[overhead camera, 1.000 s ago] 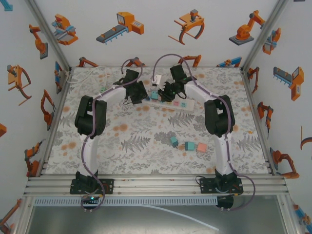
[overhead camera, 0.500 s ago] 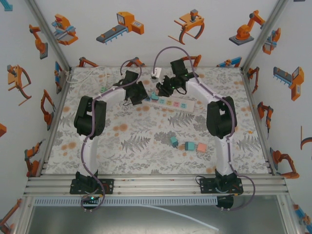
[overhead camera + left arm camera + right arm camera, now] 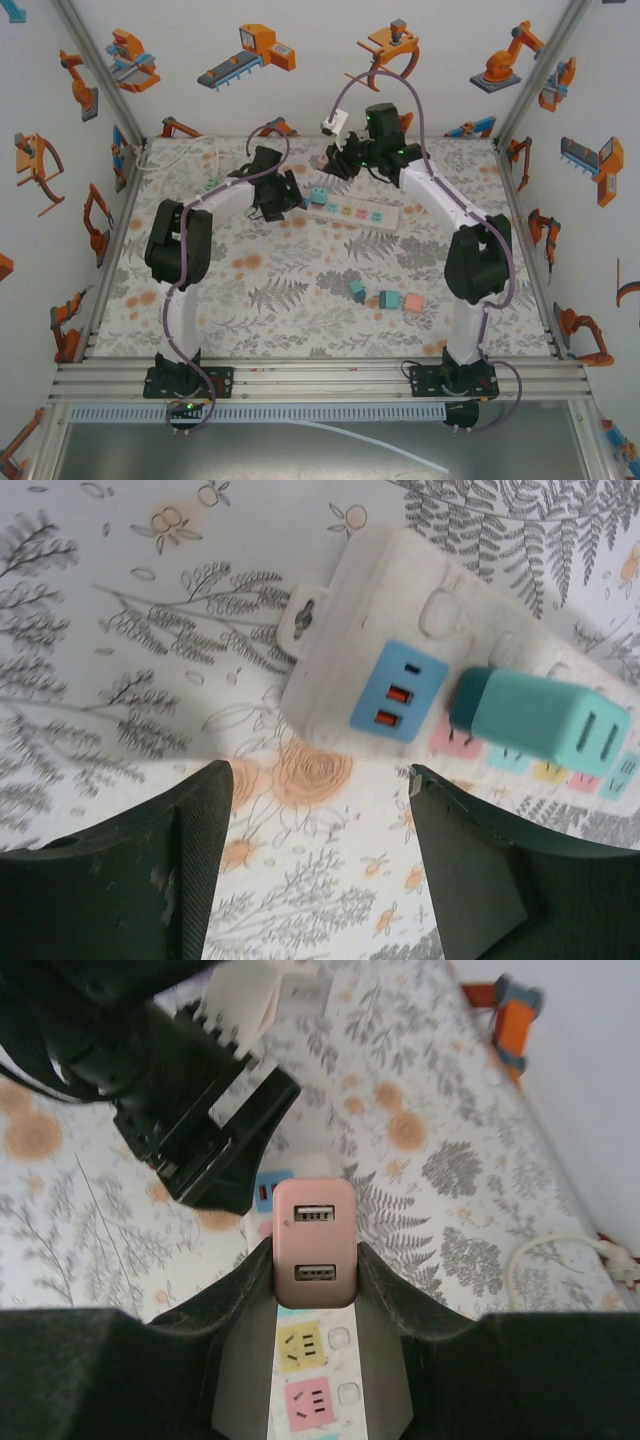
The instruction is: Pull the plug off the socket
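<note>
Seemingly clear of the power strip (image 3: 370, 630), the pink plug (image 3: 314, 1245) sits mid-frame clamped in the right gripper (image 3: 315, 1260), where a shallow pinch could let it slip; the left gripper (image 3: 320, 830) stands apart, empty.
</note>
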